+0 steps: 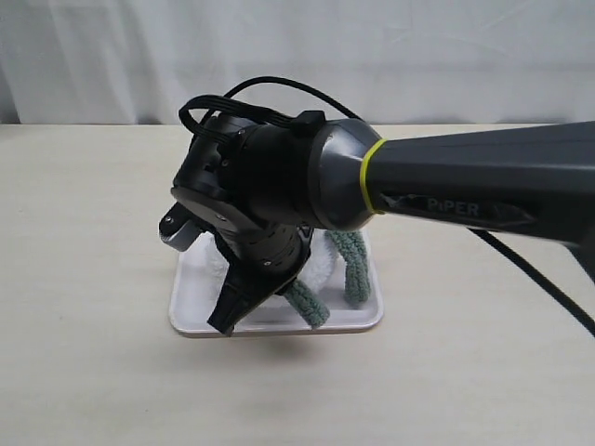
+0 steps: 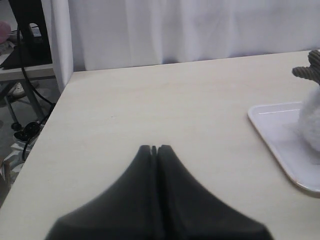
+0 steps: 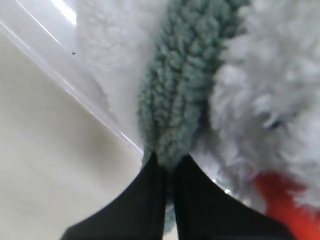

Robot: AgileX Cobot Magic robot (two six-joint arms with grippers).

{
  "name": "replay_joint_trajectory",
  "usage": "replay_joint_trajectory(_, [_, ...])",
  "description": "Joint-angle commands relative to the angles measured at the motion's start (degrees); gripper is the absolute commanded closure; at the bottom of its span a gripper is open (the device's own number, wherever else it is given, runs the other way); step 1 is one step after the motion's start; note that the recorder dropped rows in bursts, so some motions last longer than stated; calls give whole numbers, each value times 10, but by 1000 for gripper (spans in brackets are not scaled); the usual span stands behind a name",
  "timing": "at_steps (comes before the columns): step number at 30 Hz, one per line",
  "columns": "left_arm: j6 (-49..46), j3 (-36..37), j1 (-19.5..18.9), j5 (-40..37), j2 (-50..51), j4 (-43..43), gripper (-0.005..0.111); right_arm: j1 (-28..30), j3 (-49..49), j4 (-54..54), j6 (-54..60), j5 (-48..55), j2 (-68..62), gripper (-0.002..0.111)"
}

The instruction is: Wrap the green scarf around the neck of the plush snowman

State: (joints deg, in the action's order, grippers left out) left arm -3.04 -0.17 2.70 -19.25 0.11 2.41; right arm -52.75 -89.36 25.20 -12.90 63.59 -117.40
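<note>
Your right fingers (image 3: 145, 200) are pinched narrow on one end of the green scarf (image 3: 175, 95). Its long axis runs straight away from the tips along the side of the plush snowman (image 3: 270, 95) on the tray (image 1: 184, 316), with the orange nose (image 3: 280, 205) just beside them, though the neck itself cannot be made out. Your left fingers (image 2: 135, 195) are pressed together on nothing over the desk (image 2: 175, 95), well apart from the tray, so the right arm is judged nearer for the wrap.
</note>
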Motion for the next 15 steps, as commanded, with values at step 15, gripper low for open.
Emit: replay_joint_trajectory(15, [1, 2, 4, 7, -1, -1, 107, -1, 35, -18, 2, -41, 2, 104])
